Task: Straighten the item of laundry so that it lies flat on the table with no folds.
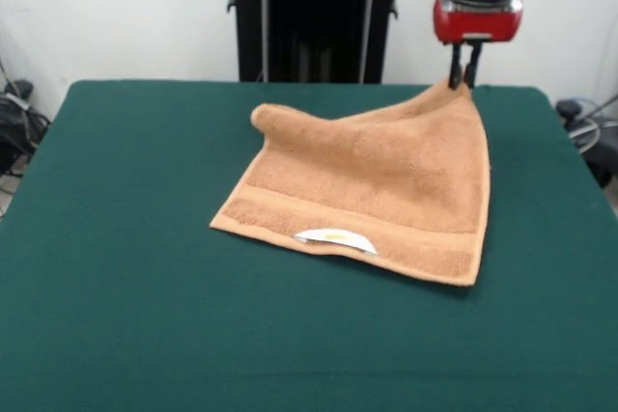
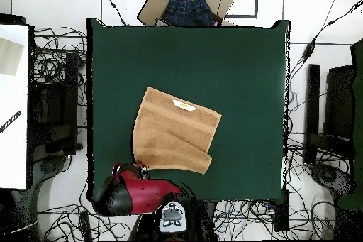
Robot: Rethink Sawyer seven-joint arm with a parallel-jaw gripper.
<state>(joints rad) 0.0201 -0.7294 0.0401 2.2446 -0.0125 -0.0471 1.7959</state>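
Note:
The tan terry towel (image 1: 377, 195) lies on the dark green table (image 1: 126, 267), its far right corner pulled up into a peak. My gripper (image 1: 463, 77) hangs from the red wrist at that peak, shut on the towel's corner. A rolled fold bulges at the towel's far left corner, and the near edge with the white label (image 1: 335, 237) rests flat. Seen from above, the towel (image 2: 174, 133) sits near the table's (image 2: 241, 62) middle, with the red arm end (image 2: 135, 189) over its lower left corner; the fingertips are hidden there.
Past the table's far edge in the overhead view sits a cardboard box (image 2: 188, 1) with blue jeans in it. Cables cover the floor all around, and the robot's black pedestal (image 1: 314, 16) stands behind the table.

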